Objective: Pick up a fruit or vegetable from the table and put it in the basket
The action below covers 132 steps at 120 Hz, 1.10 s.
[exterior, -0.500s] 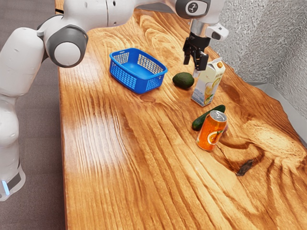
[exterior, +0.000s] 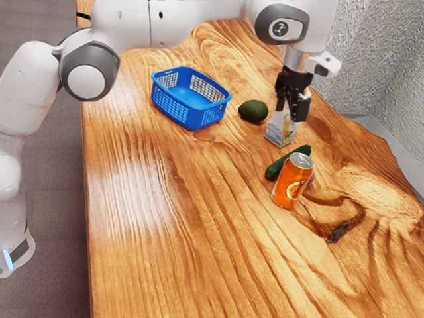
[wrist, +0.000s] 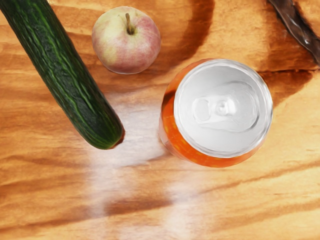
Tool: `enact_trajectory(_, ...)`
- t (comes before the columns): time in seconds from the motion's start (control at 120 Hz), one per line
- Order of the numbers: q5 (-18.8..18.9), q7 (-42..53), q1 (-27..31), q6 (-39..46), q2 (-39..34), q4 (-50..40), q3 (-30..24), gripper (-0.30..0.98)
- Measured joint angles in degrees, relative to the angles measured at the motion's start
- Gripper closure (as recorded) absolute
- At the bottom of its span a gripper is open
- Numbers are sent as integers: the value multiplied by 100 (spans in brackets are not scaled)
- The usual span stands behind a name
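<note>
Black two-finger claw (exterior: 290,111) has shifted toward the exterior view's right and lower; fingers stand apart, presumably positioned for descent onto produce. Long green cucumber (wrist: 75,82), round pink-yellow apple (wrist: 126,42) and dark oval avocado (exterior: 253,110) lie on the wooden table (exterior: 199,252), outside the blue plastic basket (exterior: 199,119). Orange metal can (wrist: 225,110): apparently sealed.

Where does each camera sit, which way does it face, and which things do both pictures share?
Exterior view: at the arm's side, looking down across the table at the basket, avocado and carton; the arm comes in from the view's left, ending in the gripper.
Wrist view: at the arm's end, looking down on the can, apple and cucumber.
Shared: can, cucumber, table.
</note>
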Motion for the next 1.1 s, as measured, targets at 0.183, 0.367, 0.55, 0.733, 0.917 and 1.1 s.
enact_trajectory(0.183, -35, -372, -67, 271, 12, -11, -1, 0)
enact_trajectory(0.367, 275, -998, -217, 411, 44, -15, 3, 0)
enact_trajectory(0.55, 501, -1827, -324, 984, 226, -11, 2, 0)
enact_trajectory(0.733, 564, -2438, -271, 1717, 662, 217, 35, 0)
enact_trajectory(0.917, 575, -2877, -264, 2066, 969, 374, 37, 0)
enact_trajectory(1.1, 572, -3201, -530, 2274, 1144, 380, 504, 0)
